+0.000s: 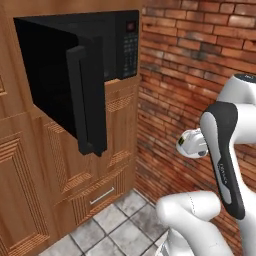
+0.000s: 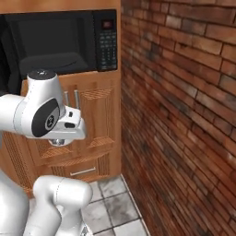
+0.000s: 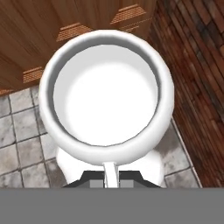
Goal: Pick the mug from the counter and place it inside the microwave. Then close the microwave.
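Hand view, item one: mug [image 3: 107,94], white, round rim facing my camera, pale interior, its thin handle running down to the bottom edge between my finger tips. My claw [image 3: 110,178] sits closed on that handle, so I list the mug as held, lifted clear of any surface. Behind the mug, same view: grey floor tiles [image 3: 22,127] below left, wooden cabinet fronts [image 3: 52,26] above, brick wall [image 3: 197,65] along the right side. Left base view, item two: microwave [image 1: 75,60], black, set into the wooden cabinet wall, door [image 1: 60,85] swung wide toward my base with its vertical handle [image 1: 82,100] on the near edge; keypad and small red display [image 1: 131,26] on the right face. Cavity dark, contents not readable. My arm rises at the right of this view, elbow high, and a small pale rounded shape [image 1: 191,143] shows beside the forearm, just in front of the bricks; I cannot tell whether it is the mug or part of my wrist. Right base view, item three: same microwave [image 2: 60,41] seen straight on, cavity open and dark, keypad [image 2: 107,46] at right. My arm crosses the lower left, below the microwave and level with the cabinet doors [image 2: 94,115]. Drawer with a metal pull [image 2: 83,171] sits beneath those doors, near the tiles. Mug well apart from the microwave, lower than its opening.
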Motion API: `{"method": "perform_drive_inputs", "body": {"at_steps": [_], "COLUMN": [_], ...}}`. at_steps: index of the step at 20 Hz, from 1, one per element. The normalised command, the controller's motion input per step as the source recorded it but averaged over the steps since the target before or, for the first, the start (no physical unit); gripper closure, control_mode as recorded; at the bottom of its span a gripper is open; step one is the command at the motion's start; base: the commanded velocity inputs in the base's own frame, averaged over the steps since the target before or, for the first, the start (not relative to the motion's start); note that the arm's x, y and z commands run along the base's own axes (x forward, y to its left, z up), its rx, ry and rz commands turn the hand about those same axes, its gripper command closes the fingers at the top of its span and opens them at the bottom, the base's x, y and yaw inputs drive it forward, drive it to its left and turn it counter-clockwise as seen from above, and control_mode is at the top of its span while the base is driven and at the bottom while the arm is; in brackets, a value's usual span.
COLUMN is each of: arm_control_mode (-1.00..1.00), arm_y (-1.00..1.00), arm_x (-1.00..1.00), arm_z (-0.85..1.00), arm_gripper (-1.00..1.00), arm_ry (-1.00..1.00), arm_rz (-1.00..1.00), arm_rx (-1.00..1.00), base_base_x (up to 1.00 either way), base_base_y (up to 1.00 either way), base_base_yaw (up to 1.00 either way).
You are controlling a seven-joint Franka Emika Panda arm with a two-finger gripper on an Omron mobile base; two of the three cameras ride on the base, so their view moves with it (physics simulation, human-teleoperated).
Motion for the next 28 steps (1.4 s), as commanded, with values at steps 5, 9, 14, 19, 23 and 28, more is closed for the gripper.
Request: {"method": "perform_drive_inputs", "body": {"at_steps": [5,9,14,19,23,28], "arm_control_mode": [1.0,1.0,1.0,1.0,1.0,1.0], "arm_y": [0.0,0.0,0.0,0.0,0.0,0.0], "arm_x": [0.0,0.0,0.0,0.0,0.0,0.0], "arm_z": [0.0,0.0,0.0,0.0,0.0,0.0], "arm_gripper": [1.0,1.0,1.0,1.0,1.0,1.0], "arm_ry": [0.0,0.0,0.0,0.0,0.0,0.0], "arm_rz": [0.0,0.0,0.0,0.0,0.0,0.0], "arm_rx": [0.0,0.0,0.0,0.0,0.0,0.0], "base_base_x": [0.48,0.41,0.31,0.31,0.51,0.7], "base_base_y": [0.03,0.02,-0.08,-0.07,-0.07,-0.19], "base_base_yaw": [0.23,0.33,0.3,0.26,0.27,0.25]}}
